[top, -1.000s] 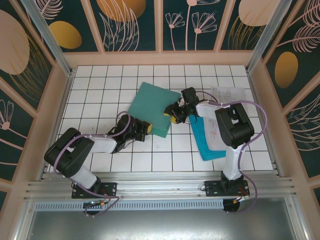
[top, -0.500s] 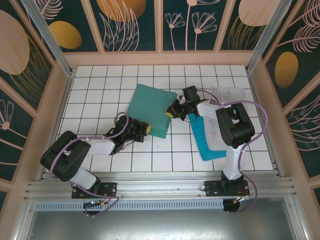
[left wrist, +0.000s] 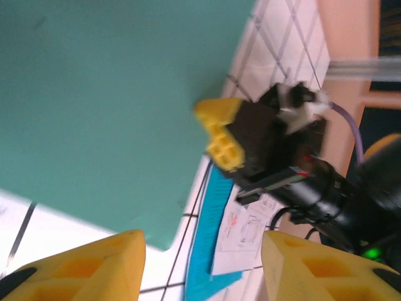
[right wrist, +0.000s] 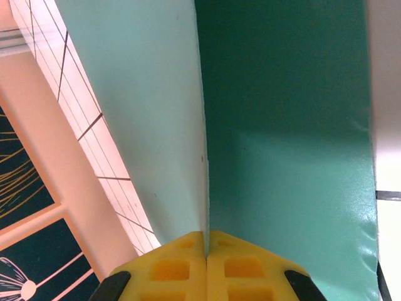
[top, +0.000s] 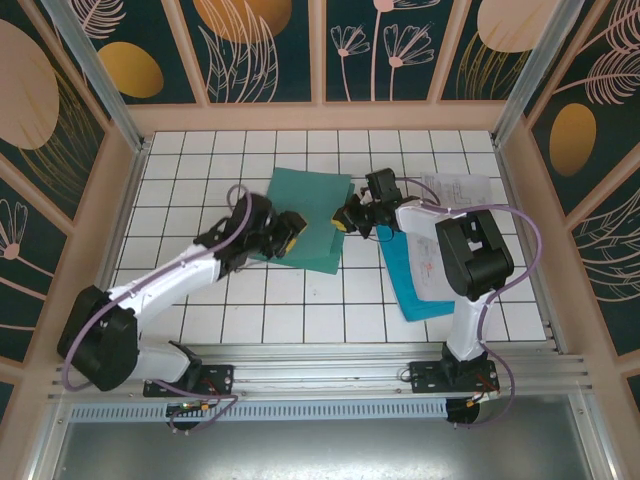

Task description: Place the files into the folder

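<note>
**A:** On the counter [top: 200, 170], where's the folder [top: 305, 205]?

**B:** Ctr of the tiles, lying skewed b/w the two claws. Dark green, flat for the most part.

**A:** Right claw [top: 345, 218], what state?

**B:** Pinched tight on the folder's right edge. In the wrist view both yellow fingers [right wrist: 163, 269] press together w/ a thin green leaf clamped b/w them. A paler leaf runs off one side of the seam, a darker face off the other.

**A:** And that arm?

**B:** Base near right, elbow bent up over the blue sheet [top: 405, 285]. Forearm reaches left & far to the folder's edge.

**A:** Left claw [top: 290, 228]?

**B:** Fingers well apart, nothing b/w them. It sits over the folder's near-left part. Not touching it. Its wrist view looks across the green face twd the right claw.

**A:** Arm pose?

**B:** Base near left, elbow low at near left. Forearm stretches long on a diagonal, far & right, up to the folder.

**A:** Files?

**B:** Blue sheet lies just right of the folder, partly under the right arm, w/ a printed page [top: 428, 262] on top. A second printed page [top: 455, 188] lies at far right. All outside the folder.
</note>
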Tool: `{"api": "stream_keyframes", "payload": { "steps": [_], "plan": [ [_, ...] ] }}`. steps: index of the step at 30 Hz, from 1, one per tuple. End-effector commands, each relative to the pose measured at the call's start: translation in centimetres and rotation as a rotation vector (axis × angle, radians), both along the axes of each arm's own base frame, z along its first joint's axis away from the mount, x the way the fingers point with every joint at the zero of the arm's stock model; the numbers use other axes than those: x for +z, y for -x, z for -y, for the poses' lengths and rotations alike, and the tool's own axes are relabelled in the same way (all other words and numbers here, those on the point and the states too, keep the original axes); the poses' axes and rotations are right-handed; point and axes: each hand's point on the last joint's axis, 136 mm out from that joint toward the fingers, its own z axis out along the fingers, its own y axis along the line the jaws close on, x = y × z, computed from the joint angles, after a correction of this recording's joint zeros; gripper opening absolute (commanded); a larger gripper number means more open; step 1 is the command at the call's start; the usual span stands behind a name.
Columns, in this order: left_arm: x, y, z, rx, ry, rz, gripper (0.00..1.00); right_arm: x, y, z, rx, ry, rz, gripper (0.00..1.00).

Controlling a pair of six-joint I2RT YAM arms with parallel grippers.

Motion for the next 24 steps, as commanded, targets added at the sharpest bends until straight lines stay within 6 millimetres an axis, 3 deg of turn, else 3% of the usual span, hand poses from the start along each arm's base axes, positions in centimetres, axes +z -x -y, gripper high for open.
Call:
{"api": "stream_keyframes", "payload": {
  "steps": [1, 4, 8, 13, 17, 24],
  "plan": [
    [-1.2, 0.9, 0.1, -0.308, -0.392, 0.091, 0.52, 1.7, -0.3, 0.0, -0.021, 0.026, 0.002, 0.0],
    [-0.5, 0.2, 2.6, -0.487, -0.579, 0.184, 0.53, 2.0, -0.4, -0.2, -0.009, 0.03, 0.0, 0.0],
    [-1.7, 0.0, 4.7, -0.624, -0.869, 0.258, 0.55, 2.8, -0.8, -0.5, 0.002, 0.028, 0.008, 0.0],
    [-2.5, -1.0, 5.2, -0.62, -1.107, 0.318, 0.62, 3.4, -0.9, -0.8, 0.018, 0.016, 0.009, 0.0],
    [-3.4, -1.1, 5.8, -0.642, -1.202, 0.358, 0.62, 3.7, -1.0, -0.7, 0.019, 0.011, 0.011, 0.0],
    [-6.9, -0.9, 5.5, -0.705, -1.313, 0.342, 0.57, 3.8, -1.0, -0.6, 0.015, 0.009, 0.008, 0.0]
  ]
}}
